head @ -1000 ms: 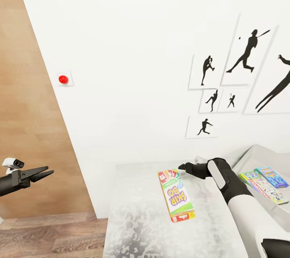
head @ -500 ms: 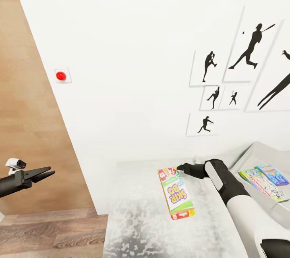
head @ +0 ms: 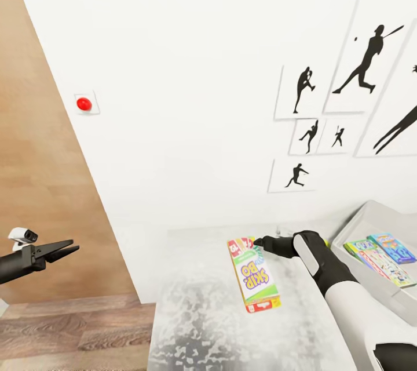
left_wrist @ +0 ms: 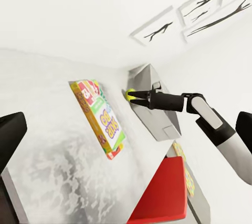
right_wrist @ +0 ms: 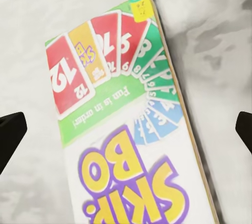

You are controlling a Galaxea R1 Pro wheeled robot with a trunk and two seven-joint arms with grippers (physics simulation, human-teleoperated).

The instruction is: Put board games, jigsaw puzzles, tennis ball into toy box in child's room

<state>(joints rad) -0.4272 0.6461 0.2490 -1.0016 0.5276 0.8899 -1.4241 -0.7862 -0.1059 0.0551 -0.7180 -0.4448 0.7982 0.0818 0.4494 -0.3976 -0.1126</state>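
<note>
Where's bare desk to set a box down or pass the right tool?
Free: the table top between its left edge and the Skip-Bo board game. Some bare top between that box and the toy box, but the right tool and its arm lie over it. Crowded: the toy box, with two game boxes inside.

A small red round button (head: 84,104) is set on a white square plate on the white wall (head: 191,69). To its left a tan wood-grain panel (head: 35,185) is seen (door or wall cannot be told). Below it, darker wood-plank floor (head: 69,330) is laid.
</note>
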